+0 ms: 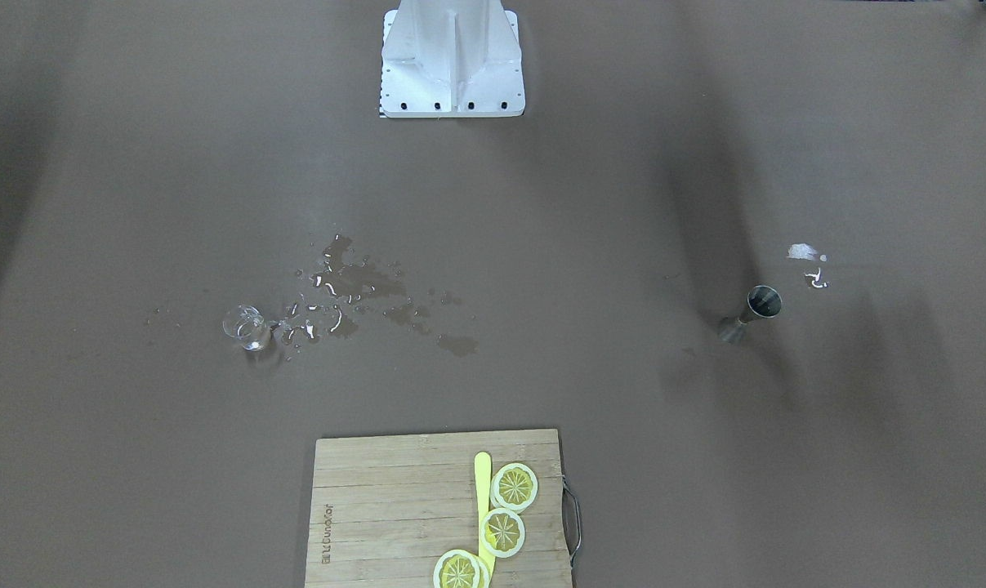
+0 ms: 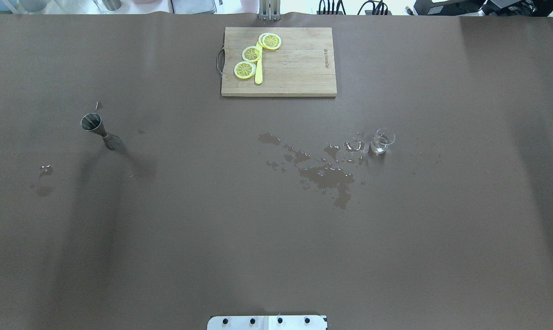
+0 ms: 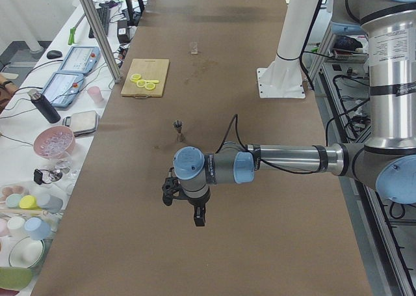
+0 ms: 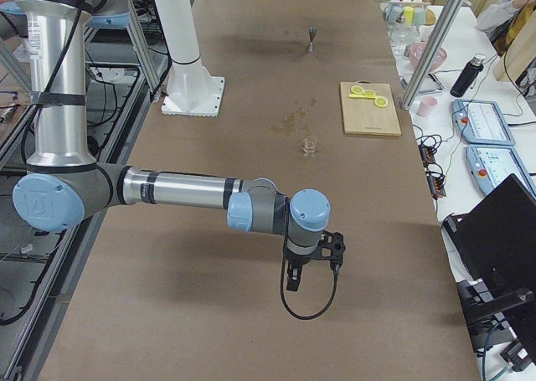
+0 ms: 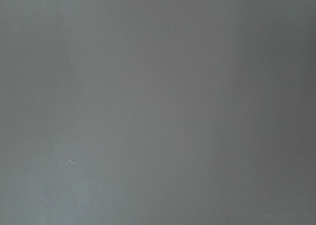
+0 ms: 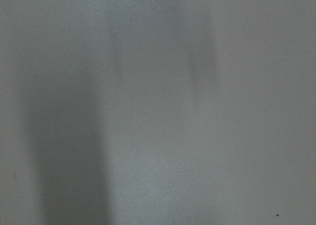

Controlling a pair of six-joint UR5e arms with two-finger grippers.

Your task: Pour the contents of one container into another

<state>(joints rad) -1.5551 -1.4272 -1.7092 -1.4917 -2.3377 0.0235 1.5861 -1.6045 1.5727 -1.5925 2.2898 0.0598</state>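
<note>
On the left side of the table [image 2: 276, 256], the steel jigger [image 2: 101, 131] stands upright with its dark mouth up and a few small wet marks [image 2: 46, 170] nearer the left edge. The left gripper [image 3: 199, 219] hangs over bare surface at the table's left end, well apart from the jigger. It shows only in the side view, so I cannot tell whether its jaws are parted or closed.

At the far middle lies a cutting board [image 2: 299, 68] with lemon slices [image 2: 245, 69] and a yellow stick [image 2: 258, 75]. Nearer, a puddle [image 2: 326, 175] spreads rightward up to the glass cup [image 2: 382, 141], which stands upright on the right side, well apart from the jigger. How much liquid it holds is too faint to judge.

The right gripper [image 4: 291, 280] hovers over bare table at the right end, and whether its jaws are parted or closed cannot be told either.

The risks look plain. The cup is smooth and may be wet outside, so it could slip in the fingers. It must be carried across the whole table, which could slosh. The jigger's mouth is small and its waist narrow, so a slightly off pour would miss and a nudge would topple it.
</note>
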